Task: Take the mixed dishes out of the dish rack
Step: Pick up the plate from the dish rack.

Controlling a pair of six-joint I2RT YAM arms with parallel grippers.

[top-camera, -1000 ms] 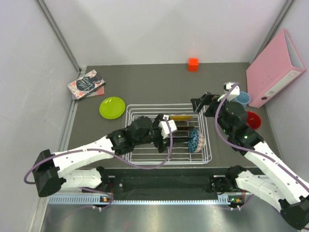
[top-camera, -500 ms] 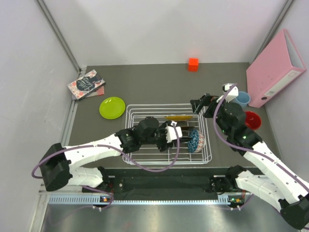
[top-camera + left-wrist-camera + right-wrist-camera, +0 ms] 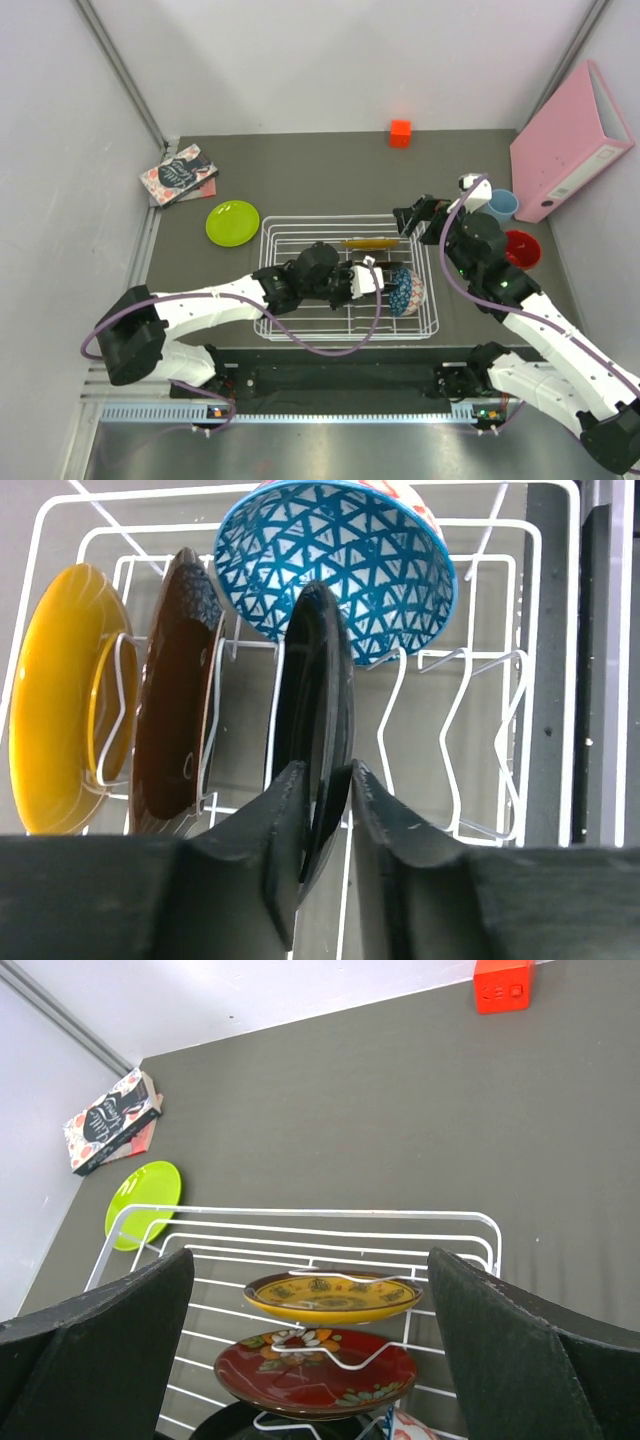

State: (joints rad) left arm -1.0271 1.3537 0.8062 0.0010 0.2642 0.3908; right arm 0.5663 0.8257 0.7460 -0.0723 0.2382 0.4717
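The white wire dish rack (image 3: pixel 270 235) holds a yellow plate (image 3: pixel 60 740), a reddish plate (image 3: pixel 175 700), a black plate (image 3: pixel 312 680) and a blue patterned bowl (image 3: pixel 340 550), all standing on edge. My left gripper (image 3: pixel 325 772) is shut on the near rim of the black plate, one finger on each face. In the top view the left gripper (image 3: pixel 372 275) sits inside the rack beside the bowl (image 3: pixel 407 290). My right gripper (image 3: pixel 412 217) hovers open over the rack's far right corner, above the yellow plate (image 3: pixel 333 1297) and reddish plate (image 3: pixel 320 1365), holding nothing.
A lime green plate (image 3: pixel 232 222) lies on the table left of the rack. A light blue cup (image 3: pixel 502 204) and a red cup (image 3: pixel 524 246) stand at the right. A book (image 3: pixel 178 174), an orange-red cube (image 3: pixel 400 132) and a pink binder (image 3: pixel 570 140) lie beyond.
My left gripper has moved down beside the bowl and its jaws have closed onto the black plate's rim. The right arm has barely moved.
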